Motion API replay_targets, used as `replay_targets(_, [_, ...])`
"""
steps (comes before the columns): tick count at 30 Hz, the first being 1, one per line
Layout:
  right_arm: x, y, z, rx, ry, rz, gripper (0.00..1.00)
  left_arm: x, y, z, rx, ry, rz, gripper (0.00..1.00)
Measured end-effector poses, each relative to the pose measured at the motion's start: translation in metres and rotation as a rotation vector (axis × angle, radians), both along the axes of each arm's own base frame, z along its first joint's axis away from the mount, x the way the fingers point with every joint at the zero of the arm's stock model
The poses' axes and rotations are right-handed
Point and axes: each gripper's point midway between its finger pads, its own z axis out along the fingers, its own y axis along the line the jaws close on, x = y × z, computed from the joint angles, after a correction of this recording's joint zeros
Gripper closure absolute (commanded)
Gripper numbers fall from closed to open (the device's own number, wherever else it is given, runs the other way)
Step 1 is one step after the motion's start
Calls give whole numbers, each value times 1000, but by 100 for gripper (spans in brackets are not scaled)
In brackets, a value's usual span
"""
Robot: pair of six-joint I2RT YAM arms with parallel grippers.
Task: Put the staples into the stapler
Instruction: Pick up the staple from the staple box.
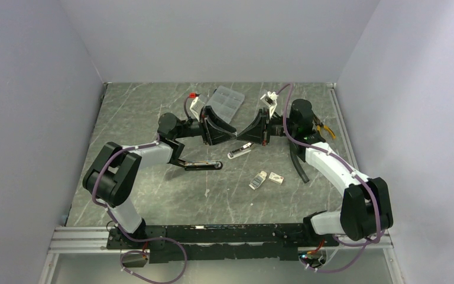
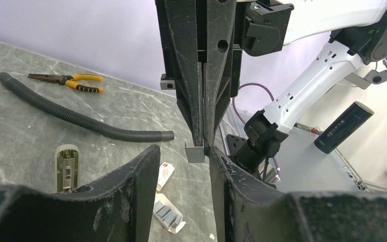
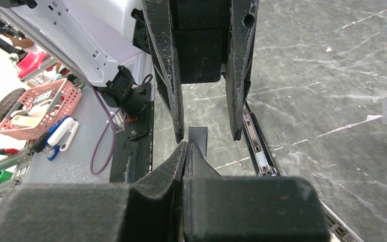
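The clear compartment case [image 1: 227, 103] lies at the far side of the table [image 1: 153, 106]; what its cells hold cannot be told. Near and right of it, the white cardboard tray [image 2: 167, 214] holds grey staple strips, and its sleeve [image 2: 165, 175] lies just to the right of it in the top view, apart from it. Between case and tray, above the table, the left gripper [image 2: 183, 151] has its fingers spread to either side of a short silvery staple strip [image 2: 195, 154]. The right gripper [image 3: 187, 146], fingers pressed together, pinches that strip at its tips. The stapler [image 1: 239, 152] lies on the table just below them, its metal channel facing up. The sleeve bears a red mark, and any print on it is too small to read.
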Motion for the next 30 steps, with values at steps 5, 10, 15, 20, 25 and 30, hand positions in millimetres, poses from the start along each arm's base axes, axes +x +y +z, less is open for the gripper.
replay_targets(5, [1, 0, 0, -2, -10, -4, 100, 0, 0, 0, -1, 1, 2, 59])
replay_targets(10, [3, 0, -2, -4, -15, -8, 100, 0, 0, 0, -1, 3, 1, 62])
replay_targets(15, [5, -1, -5, -13, -11, -21, 100, 0, 0, 0, -1, 7, 0, 65])
replay_targets(20, [6, -1, -7, -18, -4, -28, 100, 0, 0, 1, -2, 18, -2, 67])
replay_targets(25, [6, -1, -8, -19, 0, -29, 100, 0, 0, 2, -3, 18, -2, 68])
replay_targets(30, [6, -1, -8, -20, 3, -29, 100, 0, 0, 3, -4, 17, -2, 70])
